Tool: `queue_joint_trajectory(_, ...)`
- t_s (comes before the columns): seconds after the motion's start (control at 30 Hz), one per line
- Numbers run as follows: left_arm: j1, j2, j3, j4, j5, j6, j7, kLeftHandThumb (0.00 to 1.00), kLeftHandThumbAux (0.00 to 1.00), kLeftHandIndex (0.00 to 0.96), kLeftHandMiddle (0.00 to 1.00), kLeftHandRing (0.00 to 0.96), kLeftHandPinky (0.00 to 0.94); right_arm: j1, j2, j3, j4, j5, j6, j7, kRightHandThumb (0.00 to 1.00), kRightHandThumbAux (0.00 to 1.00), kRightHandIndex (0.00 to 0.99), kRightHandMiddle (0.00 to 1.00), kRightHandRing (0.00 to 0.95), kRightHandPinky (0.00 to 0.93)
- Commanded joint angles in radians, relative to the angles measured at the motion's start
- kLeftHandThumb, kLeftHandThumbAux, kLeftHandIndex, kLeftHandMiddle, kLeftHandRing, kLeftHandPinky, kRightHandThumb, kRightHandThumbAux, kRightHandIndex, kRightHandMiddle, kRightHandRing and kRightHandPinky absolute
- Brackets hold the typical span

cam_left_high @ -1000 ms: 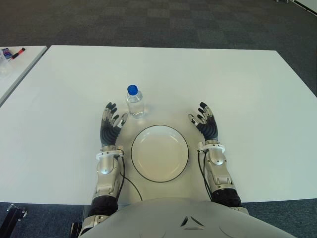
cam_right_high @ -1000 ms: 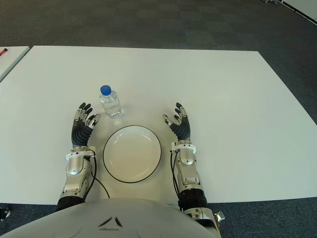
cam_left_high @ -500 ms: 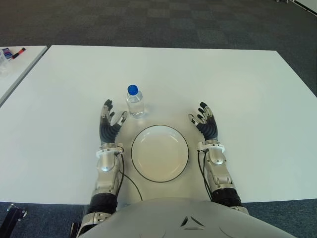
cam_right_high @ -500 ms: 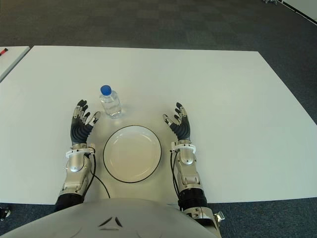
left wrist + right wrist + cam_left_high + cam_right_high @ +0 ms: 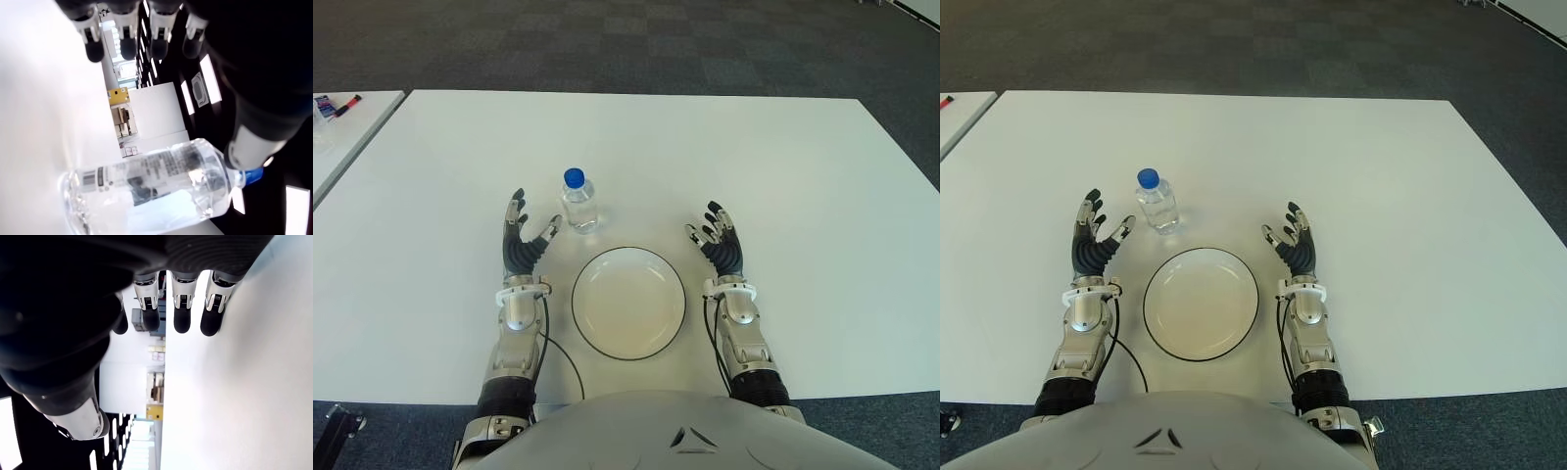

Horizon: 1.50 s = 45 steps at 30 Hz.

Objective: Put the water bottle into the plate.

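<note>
Just beyond the thumb side of the left robot hand (image 5: pixel 521 242), the water bottle (image 5: pixel 578 202) stood upright on the white desk (image 5: pixel 803 176), blue cap uppermost, close to the hand but not touching it. The left robot hand was spread, fingers extended and thumb angled toward the bottle, and it held nothing. The plate (image 5: pixel 628 302) lay between the two hands, empty, nearer to the robot than the bottle was, with a narrow strip of desk between the two. The right robot hand (image 5: pixel 721 242) showed on the far side of the plate from the bottle, likewise spread and empty.

The step in hand appeared to be the approach: no grasp had yet been made. The next move would call for bringing the left palm against the bottle's side, closing fingers and thumb around its body, lifting it over the plate's rim, and setting it down inside.

Whether either hand touched the desk could not be told. The bottle's label was visible in the left wrist view but illegible, its cap partly masked by the thumb. Small objects at the edge of a neighbouring table were cut off and unidentifiable.
</note>
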Motion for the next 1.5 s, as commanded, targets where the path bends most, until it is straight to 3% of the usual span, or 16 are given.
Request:
queue_joint_trajectory(0.03,-0.004,0.012,-0.01,-0.021,0.026,0.047,0.014,0.221,0.699,0.019,0.029,0.001,0.0,-0.002,0.003,-0.003,0.017,-0.002,-0.002,-0.006,0.322,0.747,0.103,0.095,0.088,0.128)
queue_joint_trajectory(0.37,0.004,0.026,-0.022,-0.069,0.041,0.079,0.005,0.38,0.65,0.02,0.036,0.008,0.029,-0.003,0.003,-0.003,0.019,0.003,0.002,-0.002,0.333,0.748,0.105,0.101,0.094,0.131)
queue_joint_trajectory(0.57,0.0,0.051,-0.042,-0.086,0.115,0.102,0.04,0.455,0.598,0.014,0.048,0.022,0.028,-0.001,0.007,-0.003,0.022,0.006,-0.011,-0.001,0.335,0.77,0.108,0.104,0.097,0.135)
queue_joint_trajectory(1.13,0.004,0.109,-0.098,-0.136,0.225,0.216,0.048,0.432,0.516,0.0,0.073,0.05,0.0,0.003,0.012,-0.003,0.018,0.005,-0.009,-0.004,0.347,0.757,0.108,0.1,0.092,0.133)
queue_joint_trajectory(1.5,0.004,0.117,-0.11,-0.145,0.177,0.244,0.005,0.425,0.424,0.0,0.008,0.002,0.0,0.004,0.008,-0.001,0.014,0.004,0.005,0.002,0.346,0.753,0.107,0.103,0.096,0.134)
